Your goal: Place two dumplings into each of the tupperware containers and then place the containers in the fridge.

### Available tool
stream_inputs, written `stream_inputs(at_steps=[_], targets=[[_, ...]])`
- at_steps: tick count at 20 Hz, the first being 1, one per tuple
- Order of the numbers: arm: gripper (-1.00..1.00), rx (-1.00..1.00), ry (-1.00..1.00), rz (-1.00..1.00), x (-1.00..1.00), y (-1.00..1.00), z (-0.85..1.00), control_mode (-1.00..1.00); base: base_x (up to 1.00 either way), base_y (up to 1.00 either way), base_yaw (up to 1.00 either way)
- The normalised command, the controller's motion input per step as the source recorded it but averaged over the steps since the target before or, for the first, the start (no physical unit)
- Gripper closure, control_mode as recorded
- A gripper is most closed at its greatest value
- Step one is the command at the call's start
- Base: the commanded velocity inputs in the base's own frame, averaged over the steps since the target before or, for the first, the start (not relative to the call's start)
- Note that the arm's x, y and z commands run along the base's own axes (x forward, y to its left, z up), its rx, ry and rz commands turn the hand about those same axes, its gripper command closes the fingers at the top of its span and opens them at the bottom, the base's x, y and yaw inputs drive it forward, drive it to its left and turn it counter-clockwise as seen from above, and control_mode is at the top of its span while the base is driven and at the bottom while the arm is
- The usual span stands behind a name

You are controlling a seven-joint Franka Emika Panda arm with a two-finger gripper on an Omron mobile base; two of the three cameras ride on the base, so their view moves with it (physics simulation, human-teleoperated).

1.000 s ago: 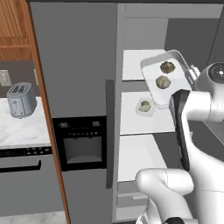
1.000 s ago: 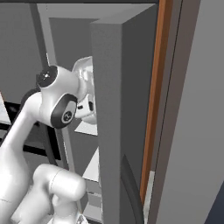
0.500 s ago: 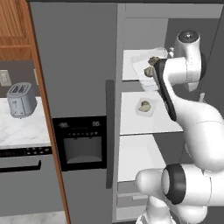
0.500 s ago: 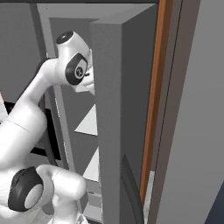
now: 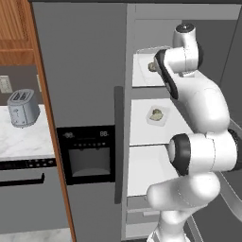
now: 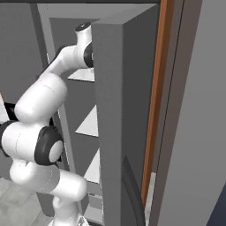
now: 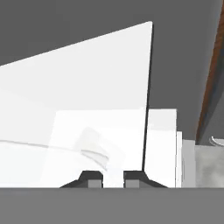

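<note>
The fridge [image 5: 85, 71] stands with its right door [image 6: 123, 110] swung open. On its middle white shelf lies one tupperware container [image 5: 163, 122] holding dumplings [image 5: 156, 113]. A second tupperware container [image 5: 142, 67] lies on the upper shelf, a dumpling [image 5: 152, 66] showing in it, the rest behind my arm. In the hand view my gripper [image 7: 111, 179] has its fingertips [image 7: 89, 179] close together at the near rim of that faint clear tray [image 7: 94, 146], over the white shelf. It looks shut on the rim.
A toaster [image 5: 22, 108] sits on the marble counter [image 5: 23, 142] left of the fridge, below a wooden cabinet [image 5: 14, 28]. The black dispenser panel [image 5: 87, 153] is on the shut left door. The open door stands close on my arm's right side.
My arm has risen and reached deeper over the upper shelf. The container it carried tilted in front of the shelf now lies flat further in.
</note>
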Motion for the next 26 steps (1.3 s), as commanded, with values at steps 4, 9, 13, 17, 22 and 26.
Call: stream_inputs(at_steps=[4,9,13,17,22,26], targets=[[1.00,0.19,0.00,-0.09,0.99,-0.10,-0.30,-1.00,0.00,0.00,0.00],[-1.00,0.26,-0.11,-0.06,0.63,-0.13,-0.22,-1.00,0.00,0.00,0.00],[-1.00,0.46,-0.36,0.00,0.12,-0.11,0.00,-1.00,0.00,0.00,0.00],[-1.00,0.53,-0.51,0.00,0.00,-0.11,0.00,-1.00,0.00,0.00,0.00],[-1.00,0.33,-0.37,0.01,0.00,0.00,0.00,-1.00,0.00,0.00,0.00],[-1.00,0.12,-0.24,0.15,0.06,0.20,0.00,-1.00,0.00,0.00,0.00]])
